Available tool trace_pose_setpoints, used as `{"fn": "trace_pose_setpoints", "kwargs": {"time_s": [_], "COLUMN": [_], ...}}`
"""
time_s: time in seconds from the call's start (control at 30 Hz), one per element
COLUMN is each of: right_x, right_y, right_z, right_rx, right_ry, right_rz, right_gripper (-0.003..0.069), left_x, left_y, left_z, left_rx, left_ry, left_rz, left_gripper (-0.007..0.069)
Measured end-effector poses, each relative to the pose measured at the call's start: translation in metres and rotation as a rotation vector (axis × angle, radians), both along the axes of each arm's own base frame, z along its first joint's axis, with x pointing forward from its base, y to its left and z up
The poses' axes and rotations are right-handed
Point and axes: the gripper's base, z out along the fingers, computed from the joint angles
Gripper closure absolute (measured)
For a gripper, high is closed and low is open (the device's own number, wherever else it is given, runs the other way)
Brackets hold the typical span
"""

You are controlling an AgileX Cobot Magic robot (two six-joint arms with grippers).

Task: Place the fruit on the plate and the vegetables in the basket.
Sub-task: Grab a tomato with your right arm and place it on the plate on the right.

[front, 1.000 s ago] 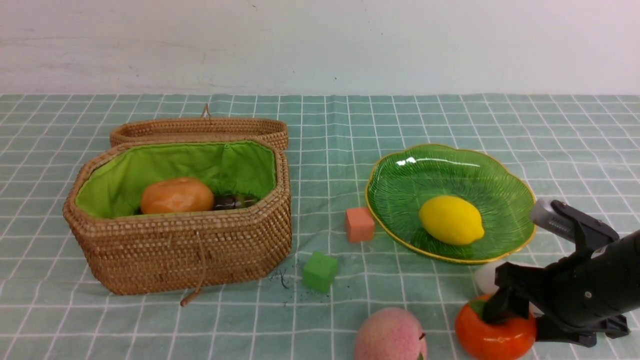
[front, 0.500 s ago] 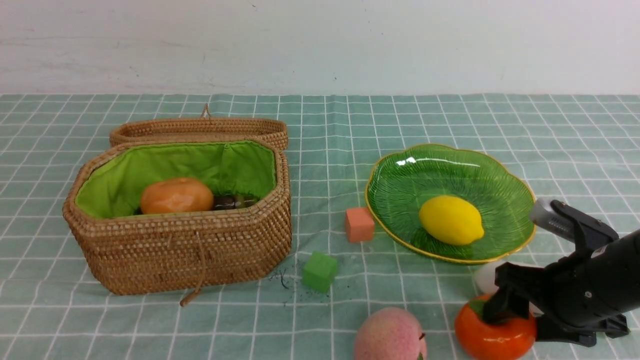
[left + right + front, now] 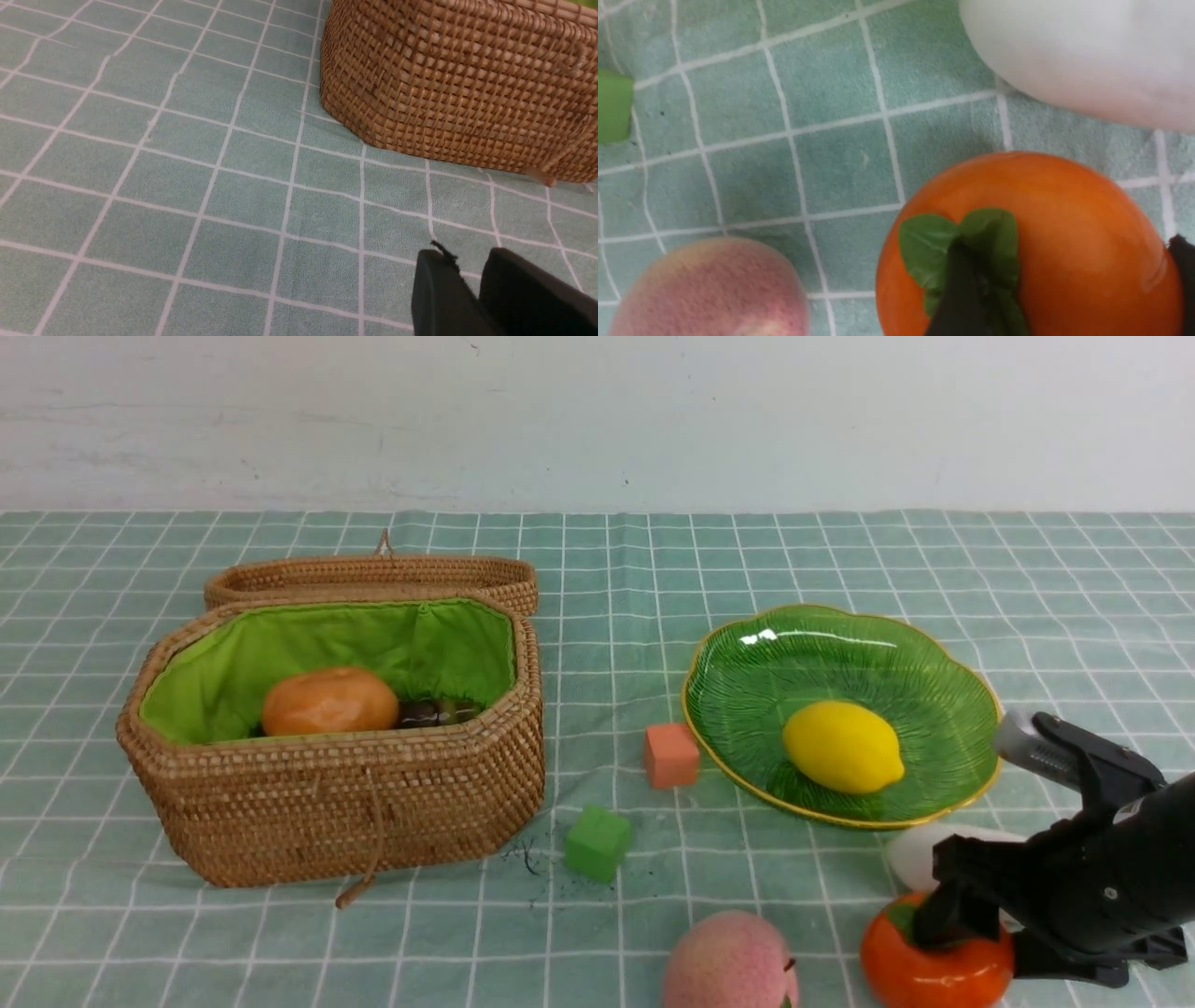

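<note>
Right wrist view: persimmon [image 3: 1069, 224] sits directly beneath the parted right hand [image 3: 1073, 280].

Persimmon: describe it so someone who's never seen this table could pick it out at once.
Start at the green glass plate holding the lemon, on the robot's right. Nearer the robot than its rim lies a white radish, then the persimmon. It is glossy, deep orange with a green leafy cap, unlike the fuzzy pink peach to its left.

Lemon [image 3: 843, 747] lies on the green plate [image 3: 747, 681], potato [image 3: 329, 702] inside the basket [image 3: 355, 803]; peach [image 3: 730, 959], persimmon [image 3: 924, 971], white radish [image 3: 920, 854] lie near the plate.
</note>
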Motion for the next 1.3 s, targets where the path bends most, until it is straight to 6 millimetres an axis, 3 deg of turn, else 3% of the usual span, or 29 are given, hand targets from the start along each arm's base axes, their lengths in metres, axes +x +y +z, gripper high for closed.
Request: {"fn": "trace_pose_setpoints", "kwargs": {"time_s": [0.3, 0.6, 1.0, 1.23, 1.3], "right_x": [-0.007, -0.007, 0.022, 0.049, 0.066], "right_y": [0.0, 0.01, 0.018, 0.018, 0.015], "right_z": [0.004, 0.009, 0.059, 0.106, 0.124], "right_rx": [-0.006, 0.1, 0.14, 0.096, 0.065], "right_ry": [0.009, -0.016, -0.141, -0.287, -0.337], "right_rz": [0.034, 0.092, 0.167, 0.177, 0.161], "right_gripper": [0.0156, 0.0158, 0.0162, 0.0162, 0.0162], "left_x": [0.0, 0.0, 0.0, 0.0, 0.0], "left_y": [0.0, 0.0, 0.0, 0.0, 0.0], "left_z": [0.0, 0.0, 0.0, 0.0, 0.0], "left_rx": [0.0, 0.0, 0.0, 0.0, 0.0], "left_ry": [0.0, 0.0, 0.0, 0.0, 0.0], "left_rz": [0.0, 0.0, 0.0, 0.0, 0.0], "left_gripper": [0.0487, 0.0487, 0.0487, 0.0487, 0.0487]}}
